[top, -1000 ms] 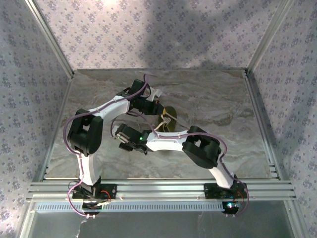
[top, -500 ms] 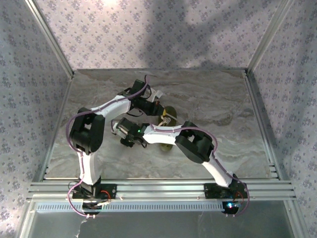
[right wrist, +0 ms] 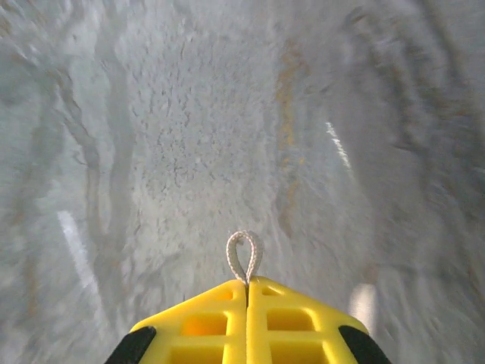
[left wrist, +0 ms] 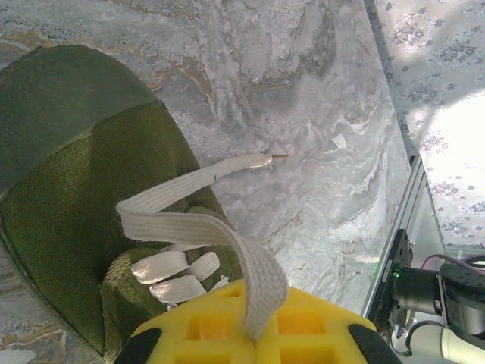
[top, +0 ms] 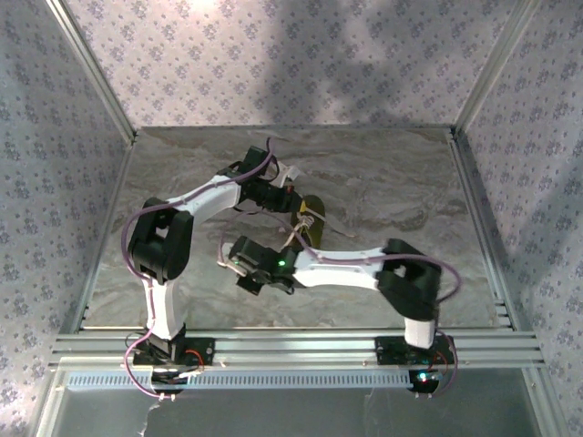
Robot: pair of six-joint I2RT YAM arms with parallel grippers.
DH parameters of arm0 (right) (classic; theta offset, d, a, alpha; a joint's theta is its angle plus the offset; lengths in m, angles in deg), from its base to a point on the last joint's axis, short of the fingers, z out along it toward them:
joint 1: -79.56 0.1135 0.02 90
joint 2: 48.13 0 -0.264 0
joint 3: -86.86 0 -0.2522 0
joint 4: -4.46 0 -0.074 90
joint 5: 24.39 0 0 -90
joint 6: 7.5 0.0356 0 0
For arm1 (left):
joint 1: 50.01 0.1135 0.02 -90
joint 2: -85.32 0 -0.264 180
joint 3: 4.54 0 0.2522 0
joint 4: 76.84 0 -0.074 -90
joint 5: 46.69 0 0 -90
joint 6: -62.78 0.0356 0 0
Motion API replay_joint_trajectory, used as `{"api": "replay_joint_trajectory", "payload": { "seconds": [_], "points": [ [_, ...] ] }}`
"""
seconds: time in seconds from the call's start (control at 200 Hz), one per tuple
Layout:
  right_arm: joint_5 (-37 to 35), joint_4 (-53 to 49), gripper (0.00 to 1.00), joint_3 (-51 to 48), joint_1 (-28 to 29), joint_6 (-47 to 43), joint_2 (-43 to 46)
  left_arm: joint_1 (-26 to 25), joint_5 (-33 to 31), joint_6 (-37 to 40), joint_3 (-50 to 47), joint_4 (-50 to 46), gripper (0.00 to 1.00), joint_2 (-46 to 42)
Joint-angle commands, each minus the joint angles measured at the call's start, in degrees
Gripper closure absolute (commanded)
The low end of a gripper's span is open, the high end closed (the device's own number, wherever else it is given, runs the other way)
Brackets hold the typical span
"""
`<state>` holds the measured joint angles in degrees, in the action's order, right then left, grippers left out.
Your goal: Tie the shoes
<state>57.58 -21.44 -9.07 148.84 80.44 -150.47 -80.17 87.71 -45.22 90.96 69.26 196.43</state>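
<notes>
The olive-green shoe [top: 313, 210] lies mid-table, its toe large at the left of the left wrist view [left wrist: 68, 174]. A flat white lace [left wrist: 198, 227] rises off its eyelets into my left gripper [left wrist: 255, 335], which is shut on it just beside the shoe [top: 291, 201]. That lace's free tip [left wrist: 265, 158] rests on the table. My right gripper [right wrist: 247, 285] is shut on a small loop of lace [right wrist: 243, 256] over bare marble. It sits left of and nearer than the shoe [top: 234, 259], with a lace strand [top: 292, 237] running back to the shoe.
The marble tabletop [top: 392, 182] is boxed in by patterned walls [top: 73, 137] and aluminium rails at the near edge [top: 301, 346] and right side [top: 478, 218]. The right arm's links [top: 364, 267] lie across the table in front of the shoe.
The right arm's elbow has swung out to the right and its gripper has drawn slightly nearer, pulling its lace. The left arm and the shoe have stayed put.
</notes>
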Motion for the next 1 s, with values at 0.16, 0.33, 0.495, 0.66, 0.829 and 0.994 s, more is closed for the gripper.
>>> {"api": "replay_joint_trajectory", "payload": {
  "seconds": [0.16, 0.33, 0.495, 0.66, 0.829, 0.994],
  "points": [
    [-8.7, 9.9, 1.00, -16.5, -5.2, 12.8, 23.4, -1.2, 0.5, 1.5, -1.3, 2.6, 1.00, -2.5],
    [-15.8, 14.3, 1.00, -23.1, -7.1, 17.2, 33.1, -1.2, -0.3, 0.1, -2.3, 4.6, 1.00, -2.7],
    [-24.6, 15.0, 1.00, -26.3, -8.0, 22.9, 39.5, -1.2, -0.6, -0.6, -3.0, 5.3, 1.00, -2.8],
    [-30.5, 3.9, 1.00, -23.3, -13.5, 36.5, 40.7, -1.3, -0.8, -1.1, -3.6, 5.8, 1.00, -3.0],
    [-28.0, -6.3, 0.99, -17.0, -20.6, 43.3, 34.6, -1.4, -0.8, -1.5, -4.8, 6.5, 1.00, -3.5],
    [-20.5, -5.3, 0.98, -12.6, -27.0, 38.6, 27.5, -1.5, -0.9, -1.7, -6.2, 7.6, 1.00, -4.4]
  ]
}}
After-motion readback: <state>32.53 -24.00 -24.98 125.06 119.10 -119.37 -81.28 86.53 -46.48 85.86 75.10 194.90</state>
